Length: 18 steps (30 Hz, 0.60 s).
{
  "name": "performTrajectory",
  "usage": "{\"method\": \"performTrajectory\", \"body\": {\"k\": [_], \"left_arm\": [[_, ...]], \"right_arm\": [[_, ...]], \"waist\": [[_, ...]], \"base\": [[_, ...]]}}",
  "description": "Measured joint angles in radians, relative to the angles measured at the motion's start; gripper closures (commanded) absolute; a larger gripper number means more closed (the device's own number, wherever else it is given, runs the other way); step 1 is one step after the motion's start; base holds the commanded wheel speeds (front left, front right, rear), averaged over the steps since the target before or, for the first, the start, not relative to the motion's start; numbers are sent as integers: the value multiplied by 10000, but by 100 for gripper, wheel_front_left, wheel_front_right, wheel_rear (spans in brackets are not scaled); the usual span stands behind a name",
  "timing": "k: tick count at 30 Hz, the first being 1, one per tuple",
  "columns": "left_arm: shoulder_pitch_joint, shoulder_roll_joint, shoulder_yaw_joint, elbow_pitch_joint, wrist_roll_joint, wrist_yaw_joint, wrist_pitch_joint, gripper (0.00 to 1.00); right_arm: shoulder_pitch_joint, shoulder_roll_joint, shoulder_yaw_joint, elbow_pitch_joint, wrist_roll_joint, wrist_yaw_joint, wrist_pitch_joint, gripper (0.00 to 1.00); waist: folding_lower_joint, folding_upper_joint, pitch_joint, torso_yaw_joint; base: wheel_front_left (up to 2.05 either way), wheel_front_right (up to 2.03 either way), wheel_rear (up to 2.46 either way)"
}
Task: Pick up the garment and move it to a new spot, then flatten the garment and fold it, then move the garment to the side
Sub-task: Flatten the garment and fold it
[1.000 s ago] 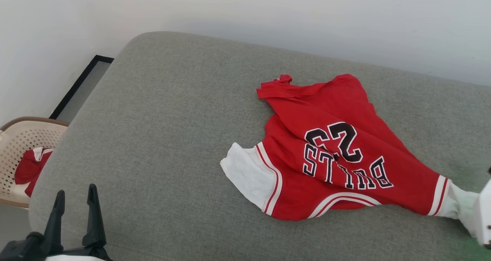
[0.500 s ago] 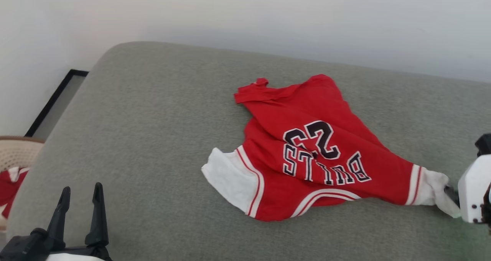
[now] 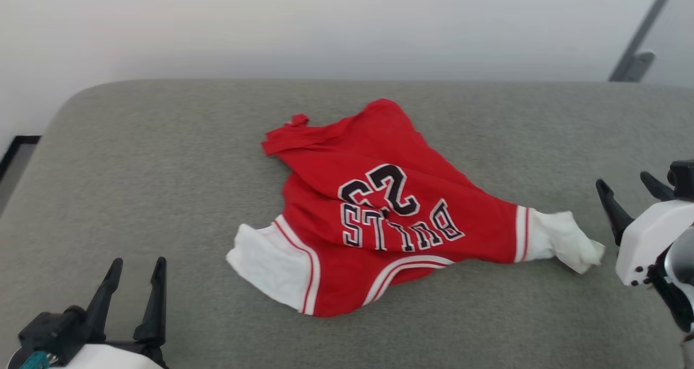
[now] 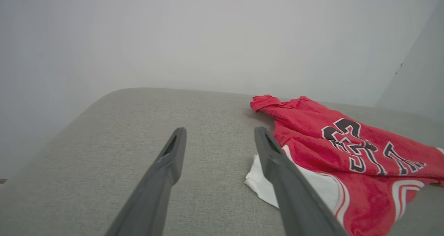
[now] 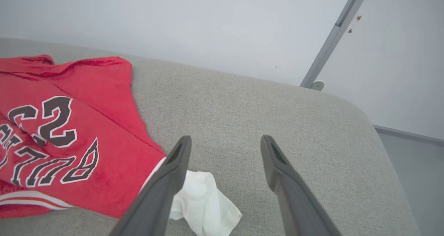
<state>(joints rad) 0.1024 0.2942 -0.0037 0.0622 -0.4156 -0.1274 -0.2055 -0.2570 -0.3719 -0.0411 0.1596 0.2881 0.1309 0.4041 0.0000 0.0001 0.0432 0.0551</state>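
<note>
Crumpled garment [image 3: 379, 212] mid-cushion [image 3: 162, 157], lettering up. Both sets of fingers spread wide, empty: left gripper [image 3: 139, 260] well apart from cloth, right gripper [image 3: 622, 179] just beside white sleeve [image 3: 564, 241]. Risk: pinching one layer only, dragging folds into tighter bunching rather than flattening.

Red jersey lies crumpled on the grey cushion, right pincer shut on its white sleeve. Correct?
Not quite. The right pincer is open, apart from the white sleeve, as the head view shows. The jersey does lie crumpled on the grey cushion.
</note>
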Motion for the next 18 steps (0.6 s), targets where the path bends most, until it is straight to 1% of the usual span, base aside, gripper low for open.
{"method": "performTrajectory", "body": {"k": [5,8,11,16,18], "left_arm": [[-261,203,-314,259,-153,-2,408,0],[-425,234,-470,541,-295,0,1016,0],[-624,299,-612,777,-366,42,1703,0],[-1006,385,-790,1116,-677,48,2654,0],[-1186,426,-821,1315,-807,115,3114,0]], "right_arm": [[285,775,-336,-598,-727,0,-1221,0],[467,1321,-594,-947,-1185,0,-1762,0],[688,1829,-652,-1331,-1567,0,-2082,0],[987,2274,-600,-1726,-1931,0,-2633,0],[1069,2445,-577,-1799,-1950,0,-2871,0]], "waist": [[0,0,169,-592],[0,0,290,-905],[0,0,418,-1197],[0,0,645,-1631],[0,0,725,-1781]], "base": [[0,0,0],[0,0,0],[0,0,0],[0,0,0],[0,0,0]]}}
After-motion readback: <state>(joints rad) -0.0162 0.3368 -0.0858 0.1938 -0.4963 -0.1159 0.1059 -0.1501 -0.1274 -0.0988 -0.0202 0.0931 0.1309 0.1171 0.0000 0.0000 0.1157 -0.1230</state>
